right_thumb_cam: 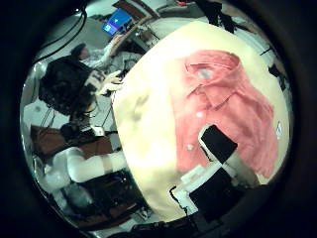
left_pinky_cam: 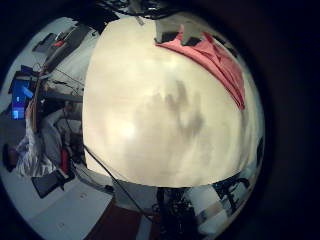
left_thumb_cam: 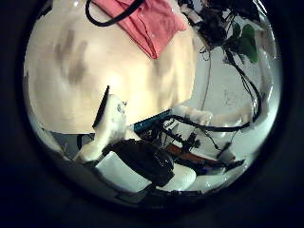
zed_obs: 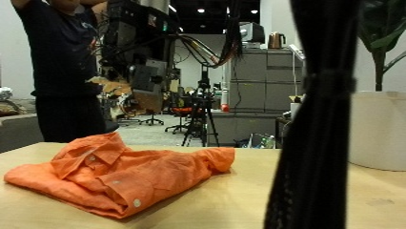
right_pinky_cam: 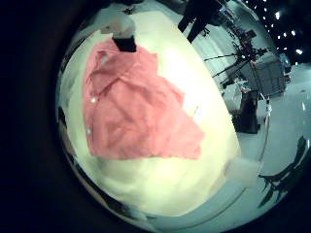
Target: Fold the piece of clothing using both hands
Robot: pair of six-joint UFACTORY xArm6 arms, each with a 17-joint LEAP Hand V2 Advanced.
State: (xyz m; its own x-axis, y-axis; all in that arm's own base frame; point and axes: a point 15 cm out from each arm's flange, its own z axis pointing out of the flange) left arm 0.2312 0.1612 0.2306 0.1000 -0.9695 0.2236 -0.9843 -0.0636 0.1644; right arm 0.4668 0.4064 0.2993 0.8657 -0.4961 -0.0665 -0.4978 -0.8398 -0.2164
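Note:
An orange button-up shirt (zed_obs: 114, 172) lies crumpled on the light wooden table (zed_obs: 253, 205), collar raised. One hand shows in the outside view. The right little finger side palm view shows the whole shirt (right_pinky_cam: 131, 107) spread below the right hand, with one fingertip (right_pinky_cam: 122, 37) at the shirt's edge. The right thumb side palm view shows the shirt (right_thumb_cam: 233, 104) under a straight finger (right_thumb_cam: 220, 149). The left hand hovers over bare table beside the shirt (left_pinky_cam: 215, 60); its shadow (left_pinky_cam: 175, 110) shows spread fingers. The left thumb side palm view shows a shirt edge (left_thumb_cam: 152, 24) and a straight white finger (left_thumb_cam: 106, 123). Both hands hold nothing.
A dark upright bar (zed_obs: 317, 114) stands close to the outside camera, hiding part of the table. A white pot with a plant (zed_obs: 377, 124) stands at the table's far side. Racks, tripods and cabinets (zed_obs: 260, 81) fill the room behind. The table edge (left_thumb_cam: 142, 119) is near the left hand.

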